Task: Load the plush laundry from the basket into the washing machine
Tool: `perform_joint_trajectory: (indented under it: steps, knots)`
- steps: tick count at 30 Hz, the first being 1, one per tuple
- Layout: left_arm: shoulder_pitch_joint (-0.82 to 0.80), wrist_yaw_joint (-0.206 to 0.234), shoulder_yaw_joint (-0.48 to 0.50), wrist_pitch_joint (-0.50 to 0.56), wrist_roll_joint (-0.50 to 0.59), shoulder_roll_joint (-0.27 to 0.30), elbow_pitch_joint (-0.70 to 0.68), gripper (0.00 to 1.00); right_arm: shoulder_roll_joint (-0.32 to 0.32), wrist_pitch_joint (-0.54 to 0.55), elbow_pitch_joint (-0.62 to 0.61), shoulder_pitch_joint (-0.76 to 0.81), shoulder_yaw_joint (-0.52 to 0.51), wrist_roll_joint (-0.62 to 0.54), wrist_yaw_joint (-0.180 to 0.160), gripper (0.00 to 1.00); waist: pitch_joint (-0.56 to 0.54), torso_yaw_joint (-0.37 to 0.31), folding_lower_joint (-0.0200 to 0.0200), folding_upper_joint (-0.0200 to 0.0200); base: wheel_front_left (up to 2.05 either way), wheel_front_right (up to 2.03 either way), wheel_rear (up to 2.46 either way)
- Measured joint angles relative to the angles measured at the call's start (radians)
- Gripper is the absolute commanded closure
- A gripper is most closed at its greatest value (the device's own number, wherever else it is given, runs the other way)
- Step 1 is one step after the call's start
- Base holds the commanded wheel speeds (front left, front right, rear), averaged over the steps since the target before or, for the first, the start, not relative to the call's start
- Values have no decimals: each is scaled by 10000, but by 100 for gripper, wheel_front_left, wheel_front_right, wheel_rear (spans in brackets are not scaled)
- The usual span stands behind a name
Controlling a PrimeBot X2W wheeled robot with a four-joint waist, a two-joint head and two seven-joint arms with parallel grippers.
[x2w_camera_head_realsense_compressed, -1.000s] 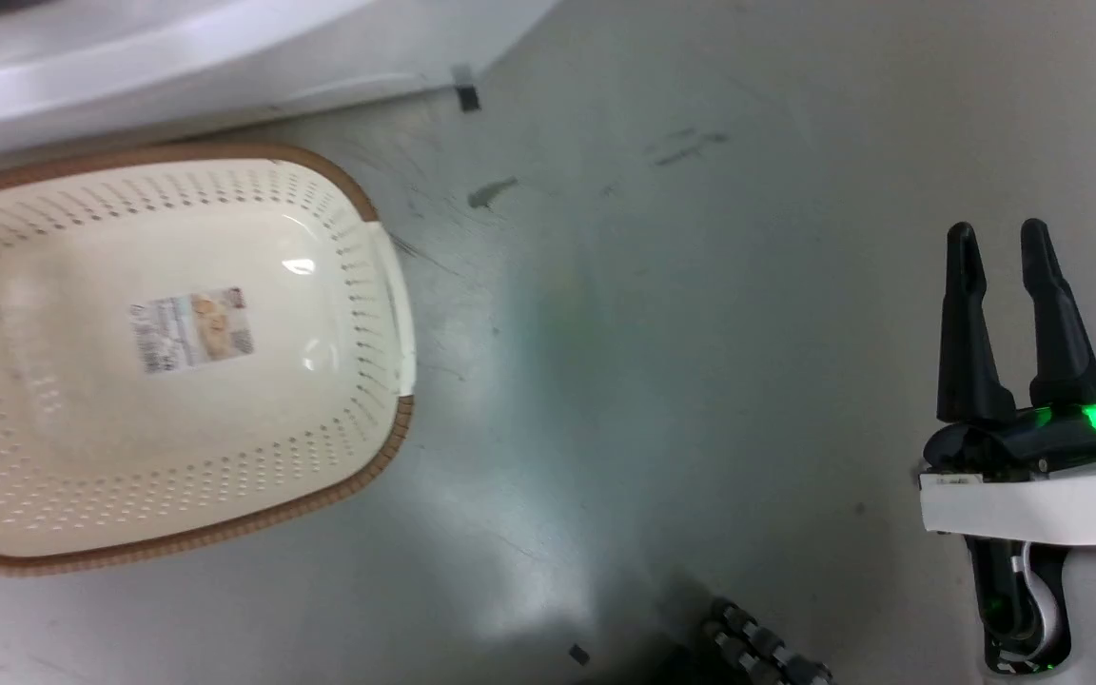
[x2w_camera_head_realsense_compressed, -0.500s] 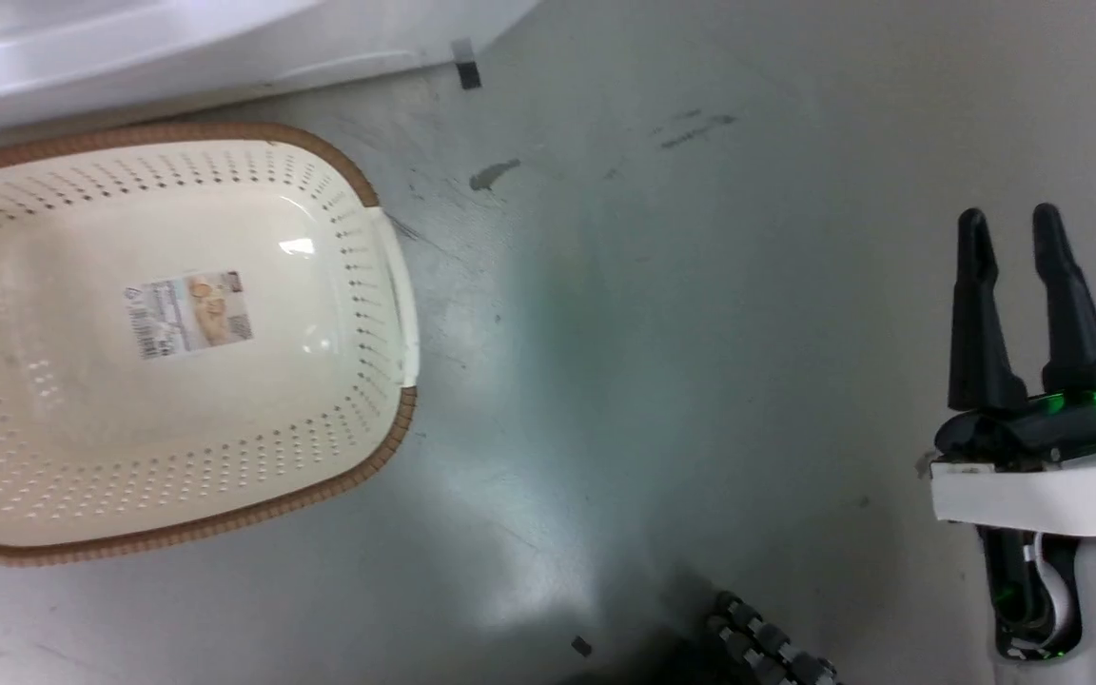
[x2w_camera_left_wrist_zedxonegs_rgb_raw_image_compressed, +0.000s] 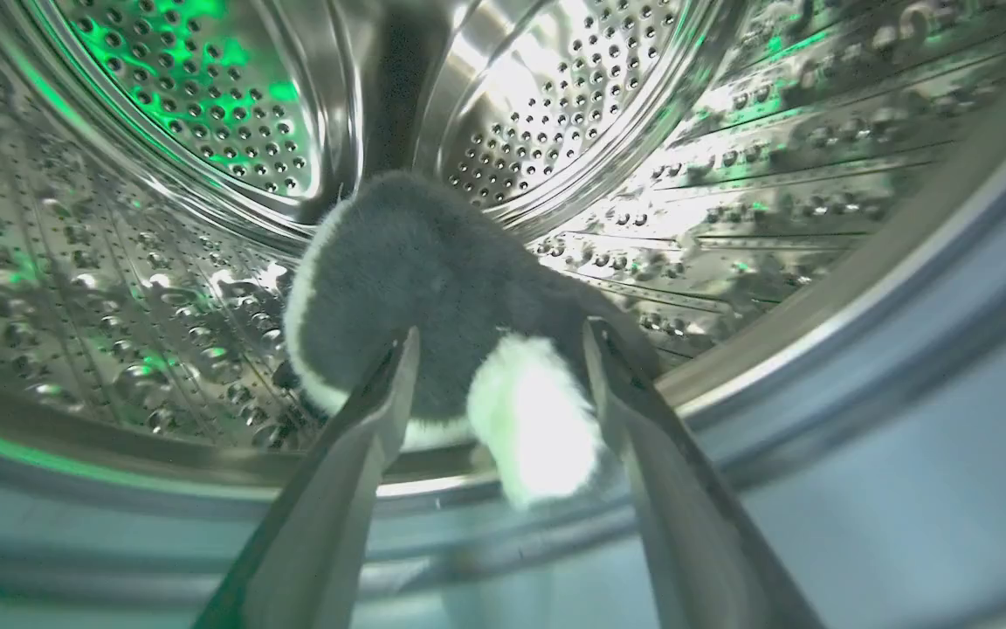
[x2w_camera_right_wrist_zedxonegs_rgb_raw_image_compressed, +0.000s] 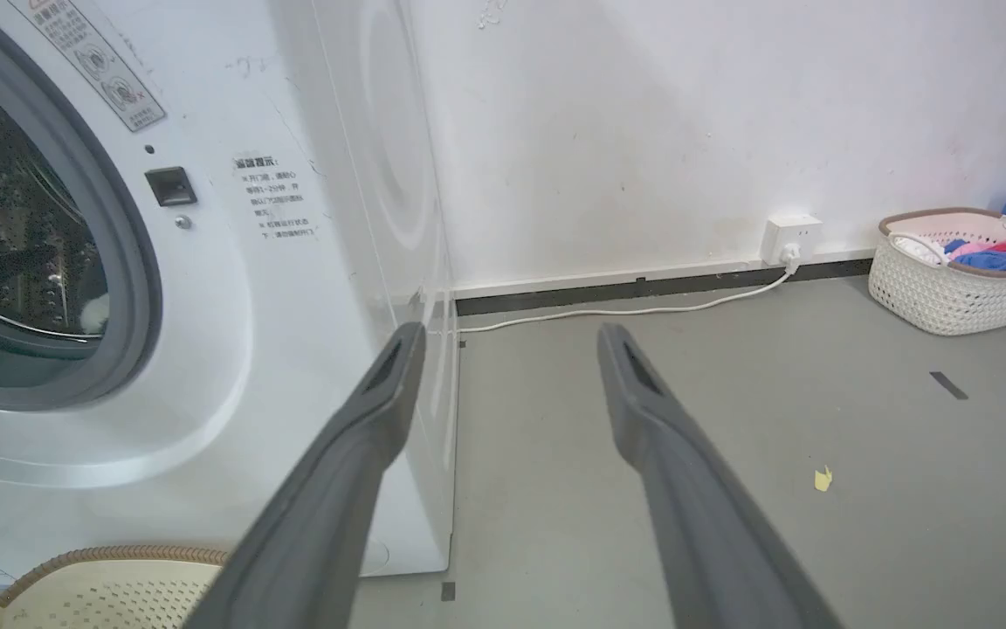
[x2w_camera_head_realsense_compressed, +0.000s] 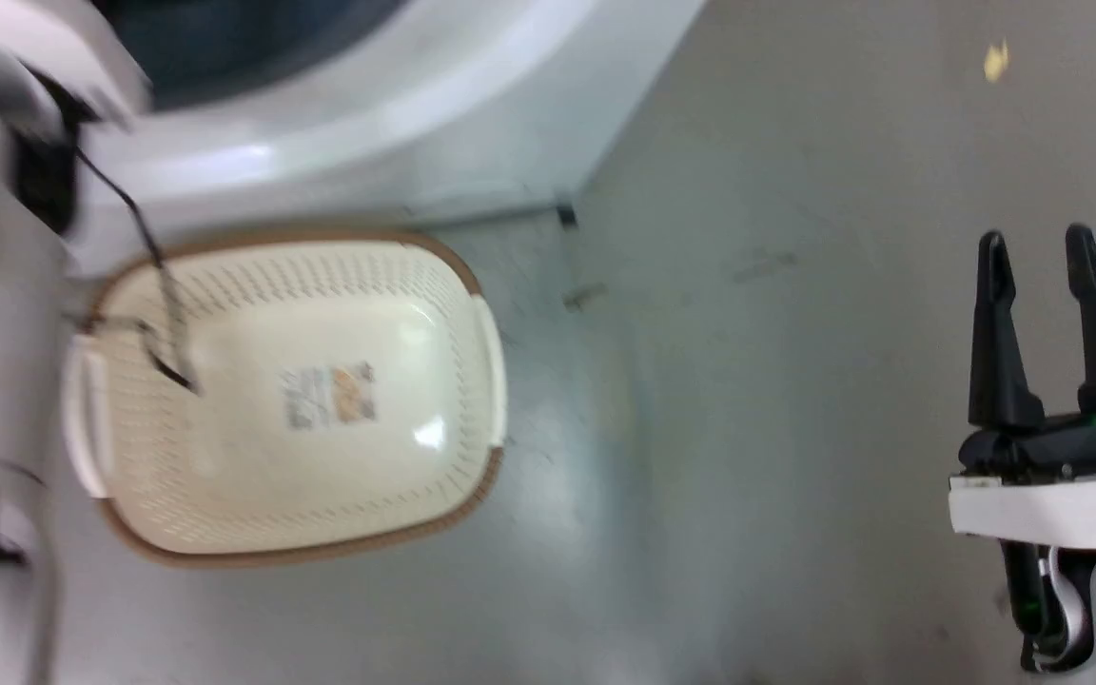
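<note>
Black-and-white plush in green-tinted steel

The plush laundry (x2w_camera_left_wrist_zedxonegs_rgb_raw_image_compressed: 433, 279) is charcoal-black fur with white patches. The washing machine (x2w_camera_right_wrist_zedxonegs_rgb_raw_image_compressed: 311, 262) is white with a grey gasket (x2w_camera_right_wrist_zedxonegs_rgb_raw_image_compressed: 132, 262), and its shiny steel drum (x2w_camera_left_wrist_zedxonegs_rgb_raw_image_compressed: 555, 96) is hole-dotted with green glints. The basket (x2w_camera_head_realsense_compressed: 367, 276) is cream, perforated and brown-rimmed, on a grey floor (x2w_camera_head_realsense_compressed: 748, 428). The right tool (x2w_camera_head_realsense_compressed: 1033, 238) is black.

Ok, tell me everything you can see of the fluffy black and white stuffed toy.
The fluffy black stuffed toy has a white edge and a white rounded end nearest the camera. It is inside the washing machine's shiny perforated steel drum, near its front lip, between the left gripper's spread fingers; contact unclear.
</note>
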Motion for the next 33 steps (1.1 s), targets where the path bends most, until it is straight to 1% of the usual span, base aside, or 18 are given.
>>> perform_joint_trajectory:
  steps: [4,9,13,16,18,23,27,30,33]
  knots:
    - [1551,-2,-92,-134,-387,-458,-790,0,2,0,48,326,-38,-349,0,0,-961,413,-1,0,0,0,0]
    - [3882,-10,257,-146,-746,-786,-2943,0,2,0,127,755,-21,-688,0,0,-2199,951,-3,0,0,0,0]
    - [5965,-8,763,-148,-711,-1057,-4560,0,2,0,228,1181,17,-826,0,0,-3170,1352,-4,0,0,0,0]
    - [7397,90,1097,-148,-525,-1423,-5787,0,2,-2,288,1506,-15,-848,0,0,-3824,1649,-4,0,0,0,0]
    - [8239,109,1139,-153,-280,-1634,-6431,0,2,0,316,1712,-38,-871,0,0,-4207,1860,-4,0,0,0,0]
    - [10274,458,1492,-157,263,-2284,-7904,0,2,0,385,2159,21,-872,0,0,-5035,2305,-3,0,0,0,0]
    - [11587,583,1643,-155,777,-2679,-8686,0,2,0,378,2573,-25,-867,0,0,-5575,2568,-3,0,0,0,0]
    - [12271,711,1697,-155,974,-2951,-9099,0,2,0,405,2854,-10,-853,0,0,-5827,2755,-2,0,0,0,0]
    - [12908,744,1864,-155,1229,-3158,-9400,0,2,0,472,3015,10,-840,0,0,-5994,2908,0,0,0,0,0]
